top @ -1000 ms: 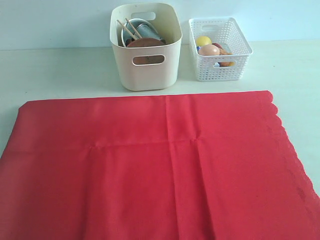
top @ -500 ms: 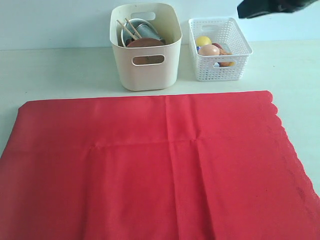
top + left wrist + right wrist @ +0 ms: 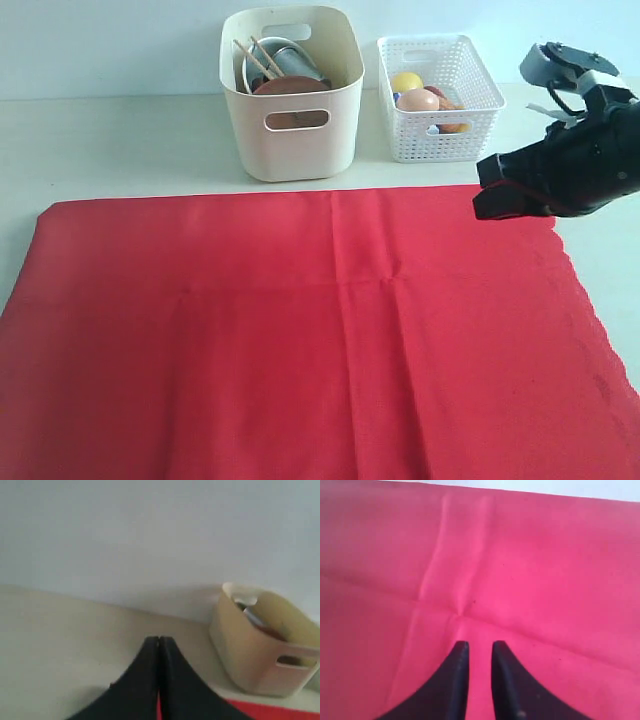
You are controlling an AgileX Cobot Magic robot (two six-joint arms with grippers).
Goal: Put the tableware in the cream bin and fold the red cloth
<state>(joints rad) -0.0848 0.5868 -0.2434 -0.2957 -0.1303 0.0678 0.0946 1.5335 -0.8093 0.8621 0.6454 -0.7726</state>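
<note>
Red cloth [image 3: 300, 330], the largest item, lies spread flat beneath the right gripper [image 3: 492, 198], whose tips hover over its far corner on the scalloped side; from there the sheet runs away across the table toward the left arm's side and back toward the robot. Its long axis appears to run crosswise, the scalloped edge forming the short side below the gripper, though the near edge is out of view. Shallow creases cross the fabric just ahead of the fingertips in the right wrist view. The cloth will likely handle as light, limp and non-slippery: it should sag and drag instead of holding shape, so a pinch at a corner or along an edge, taking only a single layer, looks like the best hold. The cream bin [image 3: 290, 155] stands upright beyond the cloth's far edge, well off to the left-arm side of the right gripper and ahead of the left gripper [image 3: 159, 641]; a white basket [image 3: 440, 140] with food stands nearer, just beyond the right gripper. Tableware already rests inside the bin: plate [image 3: 290, 87], cup [image 3: 293, 62] and chopsticks [image 3: 258, 57], the latter leaning with tips upward. Right gripper [image 3: 480, 647]: jaws at a narrow gap, holding nothing. Left gripper: jaws pressed together, empty, apparently clear of the cloth. Folding not yet begun
</note>
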